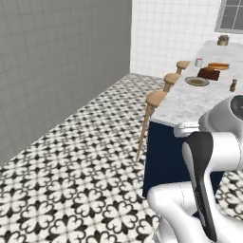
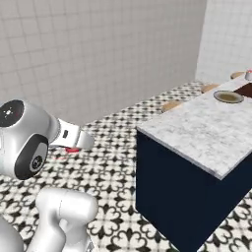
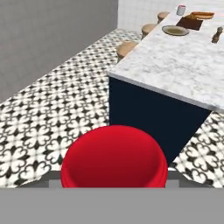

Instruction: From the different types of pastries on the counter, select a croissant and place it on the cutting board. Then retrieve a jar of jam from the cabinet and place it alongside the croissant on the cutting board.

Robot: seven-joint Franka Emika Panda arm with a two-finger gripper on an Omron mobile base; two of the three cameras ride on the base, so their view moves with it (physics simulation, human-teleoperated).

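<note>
The jar of jam [image 3: 113,155] shows its round red lid large at the bottom of the hand view, and my gripper [image 3: 113,177] is shut on it. A red sliver of the jar [image 2: 73,149] peeks from under my white forearm, above the patterned floor. The counter [image 1: 190,102] with its marble top stands ahead. Further along it lies the dark cutting board [image 3: 190,22]. Golden-brown pastries [image 3: 202,15] rest at the board's far edge, and they are too small to tell the croissant apart. The cabinet is out of view.
A round tan plate [image 3: 175,30] sits beside the board, with a white cup [image 3: 181,9] behind it and a pepper mill [image 3: 215,35] to the right. Wooden stools [image 1: 155,98] line the counter's left side. Open tiled floor [image 1: 85,156] stretches to the left.
</note>
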